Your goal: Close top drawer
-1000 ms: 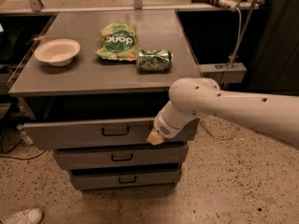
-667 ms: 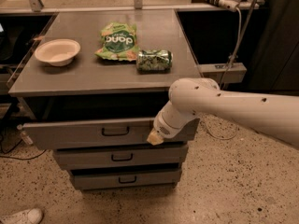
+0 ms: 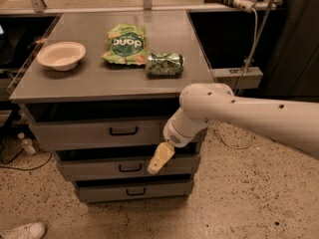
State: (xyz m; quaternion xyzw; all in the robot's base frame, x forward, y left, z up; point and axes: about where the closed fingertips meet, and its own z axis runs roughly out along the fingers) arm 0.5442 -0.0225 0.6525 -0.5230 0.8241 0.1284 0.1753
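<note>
The top drawer (image 3: 89,133) is a wide grey front with a small black loop handle (image 3: 123,131) at its centre. It stands out a little from the cabinet, with a dark gap above it under the cabinet top. My gripper (image 3: 158,161) hangs from the white arm (image 3: 239,116), cream fingers wide open and empty. It sits just below the right part of the top drawer's front, in front of the second drawer, and seems not to touch the top drawer.
On the grey cabinet top (image 3: 89,83) lie a cream bowl (image 3: 61,55), a green snack bag (image 3: 124,44) and a green can (image 3: 164,63) on its side. Two more grey drawers (image 3: 99,169) (image 3: 99,192) sit below. A white shoe (image 3: 20,230) is on the speckled floor.
The top drawer's front has moved back toward the cabinet and the gap above it has narrowed. My gripper has come off the front and opened wider.
</note>
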